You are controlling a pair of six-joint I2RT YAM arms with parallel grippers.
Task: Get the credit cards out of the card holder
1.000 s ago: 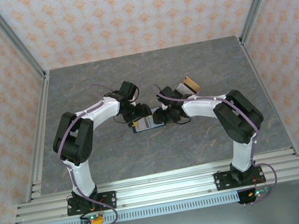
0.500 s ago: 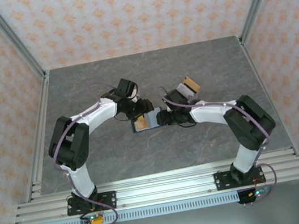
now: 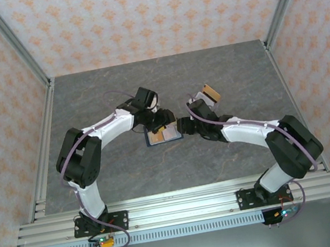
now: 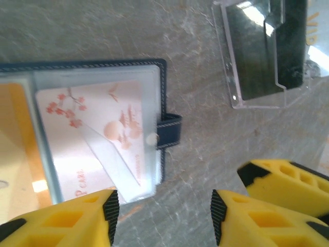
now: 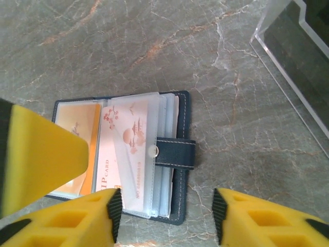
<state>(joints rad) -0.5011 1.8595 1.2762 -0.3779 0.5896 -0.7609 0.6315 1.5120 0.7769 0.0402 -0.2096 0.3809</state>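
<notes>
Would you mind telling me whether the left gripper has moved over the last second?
Yes. In the top view the left gripper has shifted slightly right, toward the clear stand, and now hovers over the open card holder.

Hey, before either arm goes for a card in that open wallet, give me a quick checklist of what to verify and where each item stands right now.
1. card holder lying open, sleeves facing up: ok.
2. Cards free to grab: the pink-and-white card and the orange card sit fully inside clear sleeves: not ok.
3. left gripper open and empty: ok.
4. right gripper open and empty: ok.
5. card holder pinned against sliding: cannot tell.
6. clear stand apart from the card holder: ok.
</notes>
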